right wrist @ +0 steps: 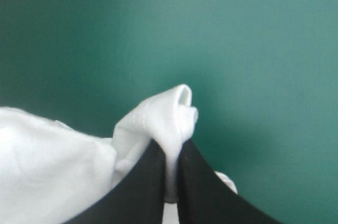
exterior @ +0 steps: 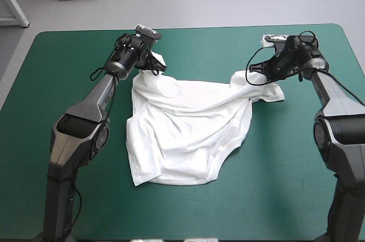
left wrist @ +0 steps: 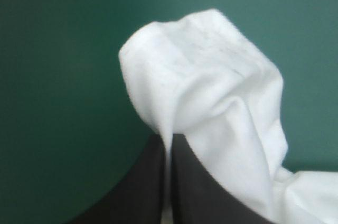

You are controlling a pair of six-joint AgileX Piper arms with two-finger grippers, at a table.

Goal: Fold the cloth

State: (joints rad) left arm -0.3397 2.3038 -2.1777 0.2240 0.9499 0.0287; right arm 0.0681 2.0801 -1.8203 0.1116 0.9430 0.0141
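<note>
Both grippers are clamped on cloth. In the high view the left gripper (exterior: 150, 66) pinches one far corner of the white T-shirt (exterior: 182, 133) and the right gripper (exterior: 255, 76) pinches the other. The far edge sags slack between them, and the body lies rumpled on the teal-green cover (exterior: 63, 93) toward the near edge, roughly mid-table.

In the left wrist view the black fingers (left wrist: 148, 187) meet almost fully, with a thin sheet of fabric caught in the seam. A bunched fold of the shirt rises ahead of the tips, and only the cover shows beyond it.

In the right wrist view the fingers (right wrist: 203, 187) are likewise all but closed on a small rolled hem that pokes out just past the tips. More of the shirt trails off to one side.

My judgement is that this is the spreading step before any fold, since the garment is held by two corners but not yet flat. The next move calls for opening both grippers to release the cloth.
</note>
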